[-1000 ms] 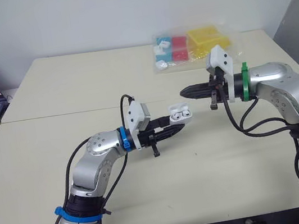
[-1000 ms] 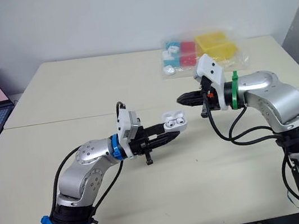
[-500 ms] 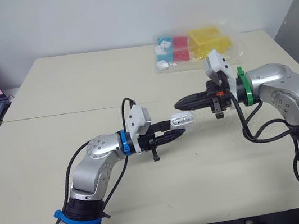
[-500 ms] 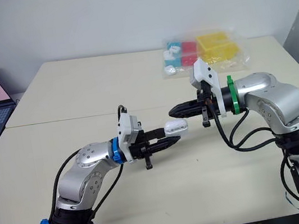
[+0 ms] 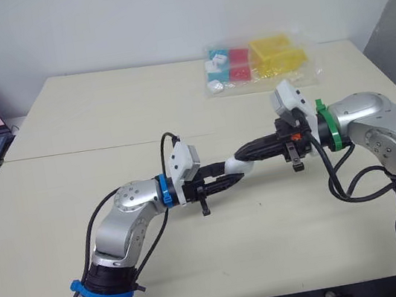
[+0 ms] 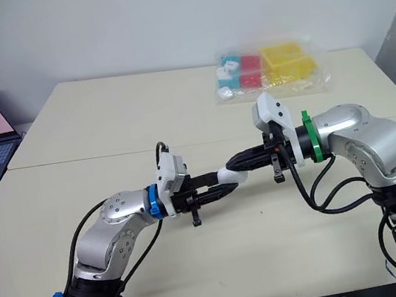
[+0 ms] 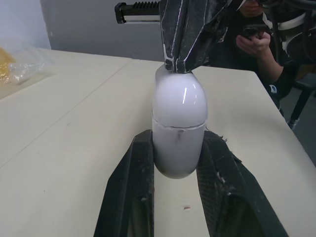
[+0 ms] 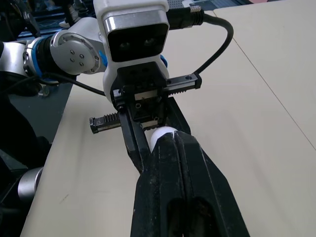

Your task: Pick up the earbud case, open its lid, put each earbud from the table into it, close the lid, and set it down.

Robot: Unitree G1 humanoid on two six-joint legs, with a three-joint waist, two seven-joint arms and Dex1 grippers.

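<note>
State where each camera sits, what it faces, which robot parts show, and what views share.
Left eye view: on the head, facing forward and down over the table; both arms show.
Right eye view: beside it, same scene and arms.
Left wrist view: looks along the left gripper, shut on the earbud case; right gripper tip touches it.
Right wrist view: looks along the right gripper toward the left gripper.
Shared: every view shows the earbud case.

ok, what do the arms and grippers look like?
Silver shells, black joints, loose black cables on both. Left arm: blue wrist band; right arm: green band. White camera block on each wrist. Left gripper and right gripper: two black fingers each.
</note>
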